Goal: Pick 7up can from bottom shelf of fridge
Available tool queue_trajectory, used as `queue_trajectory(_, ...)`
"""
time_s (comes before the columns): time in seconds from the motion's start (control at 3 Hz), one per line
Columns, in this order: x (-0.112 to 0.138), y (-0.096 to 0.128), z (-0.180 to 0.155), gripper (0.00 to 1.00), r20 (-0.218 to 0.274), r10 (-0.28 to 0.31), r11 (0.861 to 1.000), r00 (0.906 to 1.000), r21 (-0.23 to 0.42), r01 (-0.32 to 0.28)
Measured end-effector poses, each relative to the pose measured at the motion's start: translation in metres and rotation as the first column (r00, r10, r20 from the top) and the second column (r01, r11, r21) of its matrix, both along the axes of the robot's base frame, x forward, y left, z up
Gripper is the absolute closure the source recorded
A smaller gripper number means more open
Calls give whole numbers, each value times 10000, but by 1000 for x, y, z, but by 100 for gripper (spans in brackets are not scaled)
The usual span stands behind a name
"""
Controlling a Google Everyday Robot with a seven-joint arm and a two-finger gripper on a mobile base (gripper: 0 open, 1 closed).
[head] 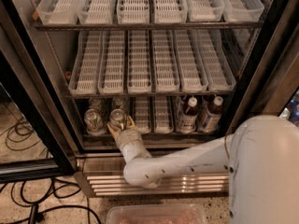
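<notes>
The fridge (33,107) stands open in front of me. On its bottom shelf (161,116), at the left, stand several 7up cans. My gripper (121,126) reaches in from below. Its fingers sit on either side of the front 7up can (117,117) in the second lane and are closed on it. The can stands upright on the shelf. Another 7up can (93,120) stands just to its left, and two more (96,103) stand behind them.
Two brown bottles with white caps (188,113) stand at the right of the bottom shelf. The two higher racks hold white lanes (140,64). The ribbed base grille (187,185) lies under my white arm (187,160). Black cables (18,130) lie on the floor at left. A clear tub (156,214) is at the bottom edge.
</notes>
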State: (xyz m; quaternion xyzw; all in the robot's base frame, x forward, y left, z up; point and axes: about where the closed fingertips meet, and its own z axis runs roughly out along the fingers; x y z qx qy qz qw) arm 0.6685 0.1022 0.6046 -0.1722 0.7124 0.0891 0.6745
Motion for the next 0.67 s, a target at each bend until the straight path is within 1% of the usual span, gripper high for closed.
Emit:
queue_trajectory(0.33, -2, 2, 21, 100, -230, 545, 9978, 9982, 383, -536)
queue_trajectory(0.67, -5, 3, 39, 100, -508, 1068, 9930, 9930, 553, -1039)
